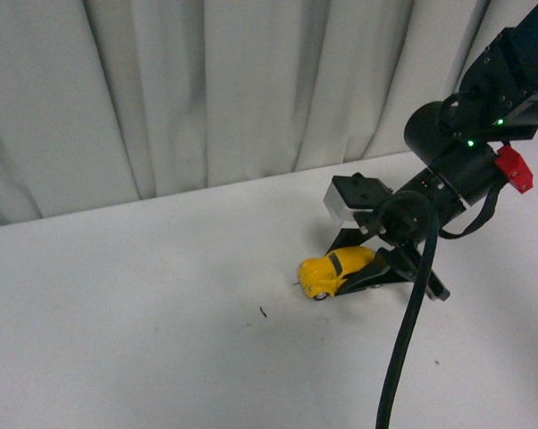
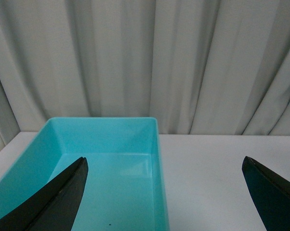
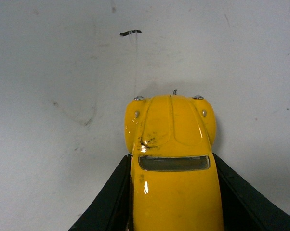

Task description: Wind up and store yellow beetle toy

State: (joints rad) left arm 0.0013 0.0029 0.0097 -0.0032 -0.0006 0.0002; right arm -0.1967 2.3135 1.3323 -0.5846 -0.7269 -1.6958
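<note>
The yellow beetle toy [image 1: 333, 271] rests on the white table right of centre in the front view, its nose pointing left. My right gripper [image 1: 363, 271] is shut on its rear body, black fingers pressed against both sides. The right wrist view looks down on the yellow beetle toy [image 3: 171, 159], showing its hood and dark window, with the right gripper [image 3: 173, 192] clamping it. My left gripper [image 2: 164, 192] is open and holds nothing; it does not appear in the front view.
A turquoise bin [image 2: 157, 144] stands open against the grey curtain [image 2: 145, 62] in the left wrist view. A small dark speck [image 1: 264, 312] lies on the white table [image 1: 144, 340] left of the car. A black cable [image 1: 407, 340] hangs from the right arm.
</note>
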